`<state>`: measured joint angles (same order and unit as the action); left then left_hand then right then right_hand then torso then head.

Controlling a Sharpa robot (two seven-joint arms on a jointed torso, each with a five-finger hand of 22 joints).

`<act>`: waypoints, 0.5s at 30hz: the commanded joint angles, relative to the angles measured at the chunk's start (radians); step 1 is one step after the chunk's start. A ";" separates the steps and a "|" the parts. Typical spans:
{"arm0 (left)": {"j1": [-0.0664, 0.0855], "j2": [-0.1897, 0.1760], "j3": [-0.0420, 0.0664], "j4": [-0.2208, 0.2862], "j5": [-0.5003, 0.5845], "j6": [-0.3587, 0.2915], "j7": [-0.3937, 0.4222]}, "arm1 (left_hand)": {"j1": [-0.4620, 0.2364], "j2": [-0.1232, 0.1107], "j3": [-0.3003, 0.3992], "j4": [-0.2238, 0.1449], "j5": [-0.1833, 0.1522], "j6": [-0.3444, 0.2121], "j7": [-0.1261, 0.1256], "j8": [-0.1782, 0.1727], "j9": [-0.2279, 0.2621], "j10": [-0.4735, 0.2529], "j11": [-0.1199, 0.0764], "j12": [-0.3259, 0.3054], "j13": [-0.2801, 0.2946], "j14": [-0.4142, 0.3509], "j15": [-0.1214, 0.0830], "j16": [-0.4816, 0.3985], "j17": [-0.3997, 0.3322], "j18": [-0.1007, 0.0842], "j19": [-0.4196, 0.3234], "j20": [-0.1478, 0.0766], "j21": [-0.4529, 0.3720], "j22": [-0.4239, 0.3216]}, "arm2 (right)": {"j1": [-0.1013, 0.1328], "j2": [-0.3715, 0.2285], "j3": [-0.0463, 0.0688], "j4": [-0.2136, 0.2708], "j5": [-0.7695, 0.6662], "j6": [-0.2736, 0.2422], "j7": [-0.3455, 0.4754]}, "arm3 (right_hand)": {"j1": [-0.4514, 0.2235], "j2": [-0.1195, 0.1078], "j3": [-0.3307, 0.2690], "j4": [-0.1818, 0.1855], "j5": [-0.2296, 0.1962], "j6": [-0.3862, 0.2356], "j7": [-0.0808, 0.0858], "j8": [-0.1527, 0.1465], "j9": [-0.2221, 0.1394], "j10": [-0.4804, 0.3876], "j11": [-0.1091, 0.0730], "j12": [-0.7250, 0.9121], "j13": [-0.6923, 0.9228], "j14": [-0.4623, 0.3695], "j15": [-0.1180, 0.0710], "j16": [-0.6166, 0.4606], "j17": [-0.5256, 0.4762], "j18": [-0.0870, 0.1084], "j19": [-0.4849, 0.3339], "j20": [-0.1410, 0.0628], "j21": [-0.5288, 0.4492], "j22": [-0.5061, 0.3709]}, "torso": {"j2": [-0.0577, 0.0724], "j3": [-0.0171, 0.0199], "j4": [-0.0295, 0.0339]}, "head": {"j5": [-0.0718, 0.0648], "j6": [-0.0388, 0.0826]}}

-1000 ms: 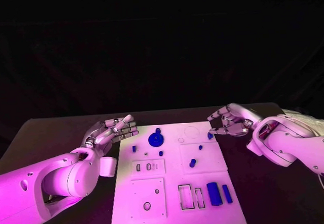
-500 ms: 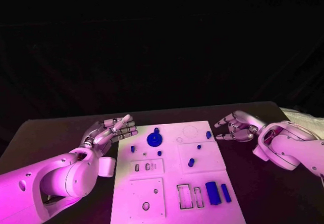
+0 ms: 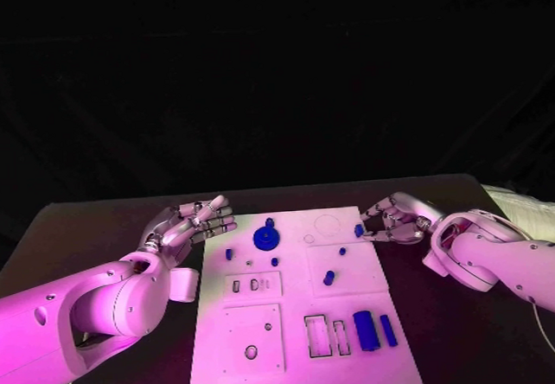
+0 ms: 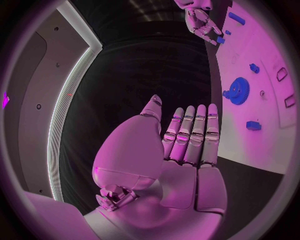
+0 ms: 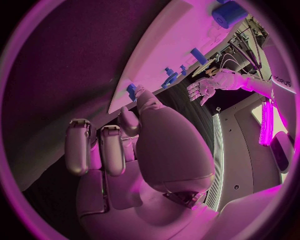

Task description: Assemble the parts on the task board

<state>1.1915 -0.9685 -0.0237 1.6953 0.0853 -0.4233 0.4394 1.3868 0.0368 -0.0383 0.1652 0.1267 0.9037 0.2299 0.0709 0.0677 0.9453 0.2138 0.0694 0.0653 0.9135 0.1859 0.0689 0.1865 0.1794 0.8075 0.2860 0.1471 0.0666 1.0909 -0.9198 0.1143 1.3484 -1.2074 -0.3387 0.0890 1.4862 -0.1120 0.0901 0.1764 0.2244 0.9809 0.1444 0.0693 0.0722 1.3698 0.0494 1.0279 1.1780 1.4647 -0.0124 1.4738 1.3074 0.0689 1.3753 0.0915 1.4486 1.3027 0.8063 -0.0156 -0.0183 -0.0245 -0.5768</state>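
Board: the white rectangular task board (image 3: 298,329) lies lengthwise in the middle of the black desk (image 3: 80,228), with bare desk along both long edges.
Left hand: the silver left hand (image 3: 194,222) hovers off the board's far left edge, fingers (image 4: 187,130) straight and side by side, holding nothing.
Right hand: the silver right hand (image 3: 394,220) sits at the board's far right edge, fingers curled toward a small blue peg (image 3: 358,230); whether they grip it, I cannot tell.
Wrist views: the right wrist view puts the thumb tip just beside the peg (image 5: 131,90) at the board's rim.
Parts: a blue toothed gear (image 3: 266,238) lies far left on the board; two blue bars (image 3: 366,332) lie near right, beside rectangular slots (image 3: 318,336).
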 commanded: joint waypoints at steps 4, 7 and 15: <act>0.001 0.002 0.001 0.000 0.001 0.020 0.010 | 0.006 0.005 0.000 -0.007 -0.002 -0.003 0.028 0.001 0.001 -0.003 -0.001 0.001 0.001 0.000 -0.004 0.000 -0.002 -0.002 -0.006 0.000 -0.005 0.001 | -0.002 0.024 0.000 -0.020 -0.007 0.013 0.007 | -0.001 0.016 0.007 -0.001 0.001 0.012 -0.001 0.001 0.000 0.010 0.002 0.011 0.003 0.071 -0.007 0.007 0.084 -0.010 0.007 0.001 0.004 0.002 | -0.001 -0.0003 0.0011 | 0.003 -0.004; 0.001 0.003 0.001 -0.001 0.001 0.019 0.010 | 0.006 0.005 0.000 -0.007 -0.002 -0.003 0.028 0.001 0.001 -0.003 -0.001 0.001 0.001 0.000 -0.004 0.000 -0.002 -0.002 -0.006 0.000 -0.005 0.001 | -0.003 0.032 0.000 -0.025 -0.008 0.020 0.008 | 0.000 0.021 0.011 -0.004 0.000 0.021 -0.002 0.004 0.002 0.012 0.000 0.014 0.005 0.072 -0.008 0.009 0.088 -0.010 0.009 0.001 0.005 0.004 | -0.002 0.0000 0.0001 | 0.006 -0.005; 0.000 0.002 0.001 0.000 0.001 0.019 0.008 | 0.006 0.005 0.000 -0.007 -0.002 -0.003 0.028 0.001 0.001 -0.003 -0.001 0.001 0.001 0.000 -0.004 0.000 -0.002 -0.002 -0.006 0.000 -0.005 0.001 | -0.004 0.043 0.000 -0.028 -0.010 0.027 0.009 | 0.004 0.032 0.022 -0.011 -0.014 0.042 -0.004 0.008 0.003 0.014 -0.002 0.017 0.008 0.073 -0.010 0.011 0.092 -0.011 0.011 -0.001 0.007 0.008 | -0.002 0.0001 -0.0022 | 0.011 -0.008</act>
<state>1.1913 -0.9679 -0.0238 1.6934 0.0854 -0.4225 0.4391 1.3868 0.0369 -0.0383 0.1652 0.1267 0.9037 0.2299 0.0710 0.0677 0.9453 0.2137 0.0694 0.0653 0.9135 0.1859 0.0689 0.1853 0.1794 0.8075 0.2860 0.1471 0.0666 1.0880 -0.8783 0.1142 1.3203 -1.2085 -0.3306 0.0892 1.4871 -0.0917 0.1056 0.1667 0.2138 1.0149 0.1396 0.0731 0.0738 1.3755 0.0508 1.0409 1.1872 1.4686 -0.0162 1.4803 1.3081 0.0689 1.3825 0.0914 1.4525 1.3081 0.8050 -0.0156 -0.0193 -0.0142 -0.5840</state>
